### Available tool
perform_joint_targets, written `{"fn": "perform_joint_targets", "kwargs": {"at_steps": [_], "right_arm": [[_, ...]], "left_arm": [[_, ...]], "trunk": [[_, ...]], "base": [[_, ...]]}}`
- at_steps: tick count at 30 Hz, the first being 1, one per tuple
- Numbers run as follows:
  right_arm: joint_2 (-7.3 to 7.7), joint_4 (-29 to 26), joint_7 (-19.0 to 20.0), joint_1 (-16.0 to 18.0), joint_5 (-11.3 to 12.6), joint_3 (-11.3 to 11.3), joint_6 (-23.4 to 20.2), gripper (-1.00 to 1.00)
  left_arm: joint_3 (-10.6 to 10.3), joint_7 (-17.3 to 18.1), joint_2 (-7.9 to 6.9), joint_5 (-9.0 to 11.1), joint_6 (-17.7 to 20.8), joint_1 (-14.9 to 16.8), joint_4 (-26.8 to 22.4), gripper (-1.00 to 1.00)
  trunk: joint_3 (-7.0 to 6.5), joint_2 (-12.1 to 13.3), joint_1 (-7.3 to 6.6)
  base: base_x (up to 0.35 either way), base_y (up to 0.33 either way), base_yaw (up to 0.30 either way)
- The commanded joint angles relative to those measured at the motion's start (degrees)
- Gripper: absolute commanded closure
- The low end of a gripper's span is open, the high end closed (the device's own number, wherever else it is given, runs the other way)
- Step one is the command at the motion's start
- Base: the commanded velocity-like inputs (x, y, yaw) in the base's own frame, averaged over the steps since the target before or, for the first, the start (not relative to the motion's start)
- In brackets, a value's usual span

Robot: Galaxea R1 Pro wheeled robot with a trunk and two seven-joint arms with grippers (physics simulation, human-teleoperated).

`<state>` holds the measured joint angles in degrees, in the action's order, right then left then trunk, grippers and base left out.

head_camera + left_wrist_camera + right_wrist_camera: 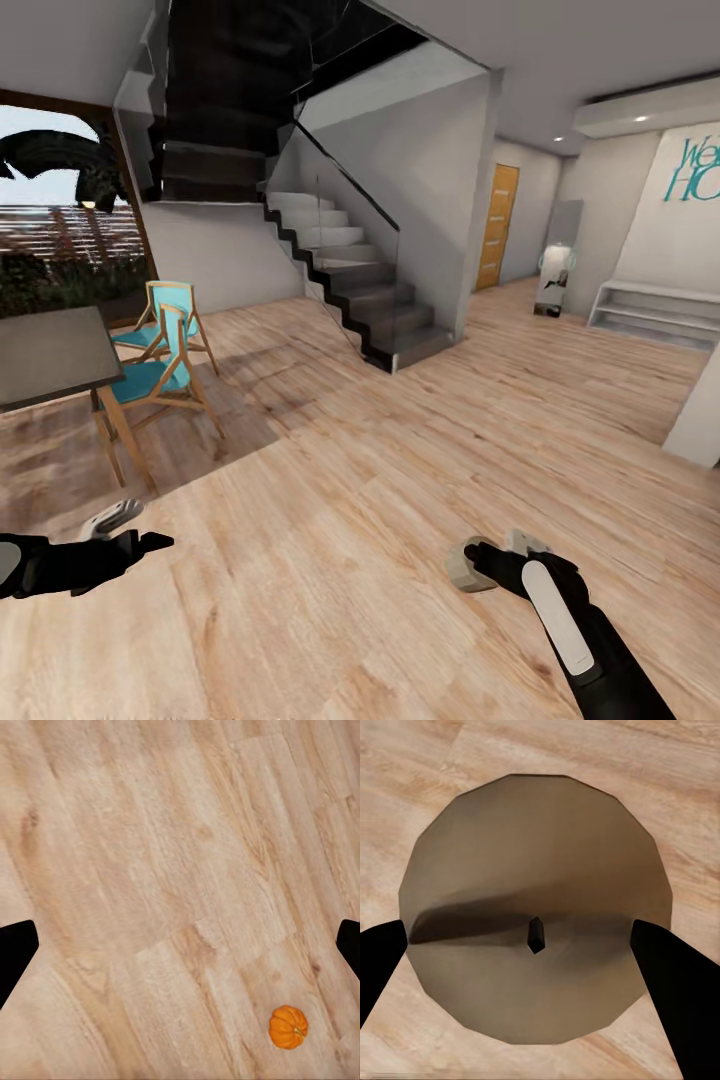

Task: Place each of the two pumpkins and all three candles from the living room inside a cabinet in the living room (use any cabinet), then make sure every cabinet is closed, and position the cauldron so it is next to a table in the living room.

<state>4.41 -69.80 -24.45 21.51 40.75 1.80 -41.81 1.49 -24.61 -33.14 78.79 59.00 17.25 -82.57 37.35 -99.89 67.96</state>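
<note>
The right tool grips a candle end-on, wick facing its camera. The left tool hangs open and empty over the floor; a pumpkin lies off-centre beneath it.

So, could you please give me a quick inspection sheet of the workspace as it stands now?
Surface: pale wood plank floor.
Job's things: one pumpkin lying on the floor; one candle between the right gripper's jaws.
Clutter: nothing seen.
Grippers: left gripper open above bare floor; right gripper shut on the candle.
Cables: nothing seen.
Surroundings: dark table, two teal chairs, staircase, orange door.
</note>
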Motion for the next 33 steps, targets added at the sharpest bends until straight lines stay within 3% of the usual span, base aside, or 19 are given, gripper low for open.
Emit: {"fn": "perform_joint_targets", "kwargs": {"at_steps": [1, 30, 33], "right_arm": [[0.07, -0.09, -0.6, 0.03, 0.66, 0.14, -0.03, 1.0], [-0.4, 0.37, -0.6, 0.03, 0.56, 0.14, 0.04, 1.0], [-0.4, 0.65, -0.6, 0.03, 0.58, 0.14, 0.05, 1.0]], "left_arm": [[0.01, -0.57, 0.01, 0.57, 0.24, 0.07, -0.07, -1.0], [-0.08, -0.53, 0.0, 0.57, 0.59, 0.07, -0.13, -1.0], [-0.08, -0.53, 0.0, 0.57, 0.52, 0.07, -0.13, -1.0]], "trunk": [[-0.13, 0.38, -0.23], [-5.33, 12.02, -6.6], [-5.33, 12.02, -6.6]], "base": [[0.0, 0.0, 0.281], [0.0, 0.0, 0.281], [0.0, 0.0, 0.281]]}}
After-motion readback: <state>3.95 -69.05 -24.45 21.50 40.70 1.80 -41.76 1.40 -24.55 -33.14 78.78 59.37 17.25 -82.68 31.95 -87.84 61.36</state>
